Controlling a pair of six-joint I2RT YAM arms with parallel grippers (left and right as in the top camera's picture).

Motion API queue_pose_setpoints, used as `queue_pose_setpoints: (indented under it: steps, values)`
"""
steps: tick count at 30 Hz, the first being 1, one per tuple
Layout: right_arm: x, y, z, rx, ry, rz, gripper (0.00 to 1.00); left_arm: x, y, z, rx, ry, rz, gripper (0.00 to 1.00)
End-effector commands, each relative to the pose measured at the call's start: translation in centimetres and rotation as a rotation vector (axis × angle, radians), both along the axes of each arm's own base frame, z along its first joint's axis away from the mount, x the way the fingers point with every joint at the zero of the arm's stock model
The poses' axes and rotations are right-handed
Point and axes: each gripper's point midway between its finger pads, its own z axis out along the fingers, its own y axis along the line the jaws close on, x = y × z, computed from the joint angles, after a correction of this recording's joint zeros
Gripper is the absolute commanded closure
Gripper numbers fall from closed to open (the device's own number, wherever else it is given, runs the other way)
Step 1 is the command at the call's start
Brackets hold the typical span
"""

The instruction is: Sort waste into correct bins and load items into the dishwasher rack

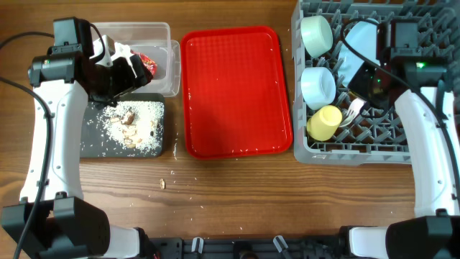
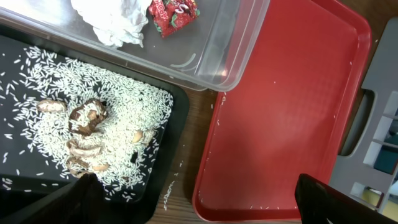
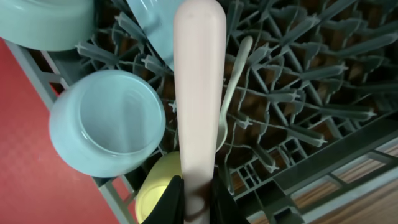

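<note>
White utensil, in R end effector, long axis straight out

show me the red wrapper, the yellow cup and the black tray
red wrapper (image 2: 173, 14), left wrist view, middle of the foil
yellow cup (image 1: 325, 122), overhead view, middle of its body
black tray (image 2: 169, 146), left wrist view, bare right rim

Robot test bench: wooden table, grey dishwasher rack.
</note>
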Motion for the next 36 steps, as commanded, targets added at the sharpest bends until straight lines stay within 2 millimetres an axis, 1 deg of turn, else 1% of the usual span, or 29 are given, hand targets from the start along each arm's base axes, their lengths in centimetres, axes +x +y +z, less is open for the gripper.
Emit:
queue_pose_setpoints:
  steps: [1, 4, 6, 12, 15, 18, 19, 20, 21, 22, 23, 25, 27, 29, 33, 36]
  values:
    - [-0.2, 0.7, -1.9, 0.046, 0.030, -0.005, 0.96, 0.1, 0.2, 1.1, 0.012, -0.032, -0.001, 0.00]
    - [-0.3, 0.9, -2.7, 0.058, 0.039, -0.001, 0.96, 0.1, 0.2, 1.1, 0.012, -0.032, 0.000, 0.00]
    - [-0.4, 0.8, -2.9, 0.054, 0.044, -0.002, 0.96, 0.1, 0.2, 1.1, 0.013, -0.032, 0.000, 0.00]
    - [-0.6, -1.2, -2.7, -0.041, 0.045, -0.046, 0.96, 0.1, 0.2, 1.1, 0.012, -0.032, 0.000, 0.00]
    - [-0.5, -1.8, -2.6, -0.042, 0.038, -0.061, 0.96, 0.1, 0.2, 1.1, 0.012, -0.032, 0.000, 0.00]
    - [-0.4, -2.4, -2.6, -0.041, 0.032, -0.079, 0.93, 0.1, 0.2, 1.1, 0.012, -0.032, 0.000, 0.00]
    - [-0.4, -2.6, -2.6, -0.042, 0.030, -0.084, 0.89, 0.1, 0.2, 1.1, 0.012, -0.032, 0.000, 0.00]
    - [-0.4, -2.7, -2.6, -0.042, 0.030, -0.086, 0.82, 0.1, 0.2, 1.1, 0.012, -0.032, 0.000, 0.00]
    - [-0.4, -2.8, -2.6, -0.043, 0.032, -0.086, 0.53, 0.1, 0.2, 1.1, 0.012, -0.032, 0.000, 0.00]
    - [-0.5, -2.8, -2.6, -0.046, 0.037, -0.080, 0.26, 0.1, 0.2, 1.1, 0.012, -0.032, 0.000, 0.00]
    - [-0.6, -2.8, -2.6, -0.047, 0.043, -0.073, 0.16, 0.1, 0.2, 1.1, 0.012, -0.032, 0.000, 0.00]
    - [-0.7, -2.8, -2.7, -0.048, 0.047, -0.070, 0.12, 0.1, 0.2, 1.1, 0.012, -0.032, 0.000, 0.00]
    - [-0.8, -2.8, -2.3, -0.047, 0.044, -0.070, 0.12, 0.1, 0.2, 1.1, 0.012, -0.032, 0.000, 0.00]
    - [-1.0, -2.7, -1.3, -0.043, 0.033, -0.068, 0.12, 0.1, 0.2, 1.1, 0.012, -0.032, 0.000, 0.00]
    - [-1.5, -1.7, 2.4, -0.016, -0.024, 0.009, 0.12, 0.1, 0.2, 1.1, 0.012, -0.032, 0.000, 0.00]
    - [-2.0, 0.3, 6.1, 0.034, -0.115, 0.152, 0.12, 0.1, 0.2, 1.1, 0.012, -0.032, 0.000, 0.00]
